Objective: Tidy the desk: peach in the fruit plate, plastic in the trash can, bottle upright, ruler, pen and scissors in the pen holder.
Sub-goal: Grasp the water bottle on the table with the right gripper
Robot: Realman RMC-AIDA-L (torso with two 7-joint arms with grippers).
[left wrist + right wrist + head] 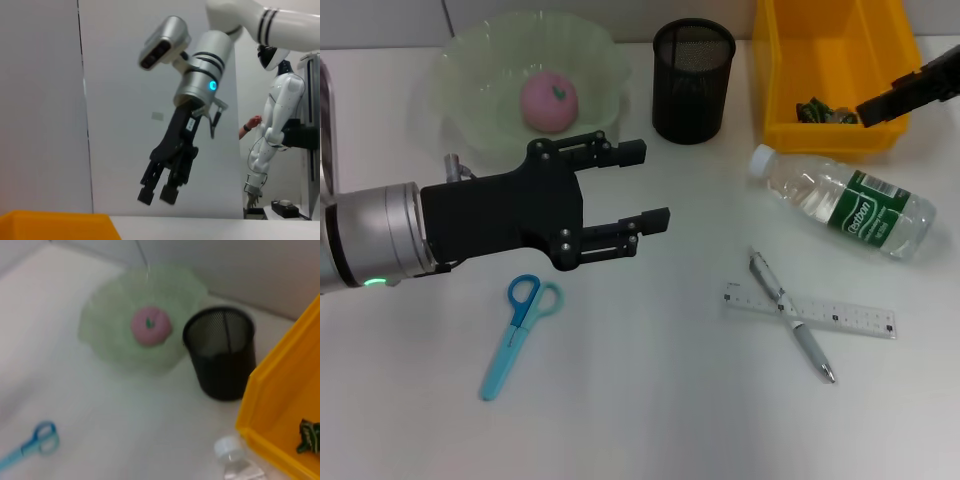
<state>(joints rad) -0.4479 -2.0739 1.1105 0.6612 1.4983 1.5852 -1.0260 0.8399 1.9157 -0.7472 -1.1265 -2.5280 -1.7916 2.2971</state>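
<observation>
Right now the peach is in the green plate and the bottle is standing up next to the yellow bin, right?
Not quite. The peach is in the green plate, but the bottle lies on its side beside the yellow bin. The head view shows it.

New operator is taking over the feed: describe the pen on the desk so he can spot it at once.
Start at the yellow bin, then the water bottle lying on its side in front of it. Nearer the robot than the bottle lies a clear ruler; the pen lies diagonally across it. It is the slim silver stick, unlike the flat ruler.
</observation>
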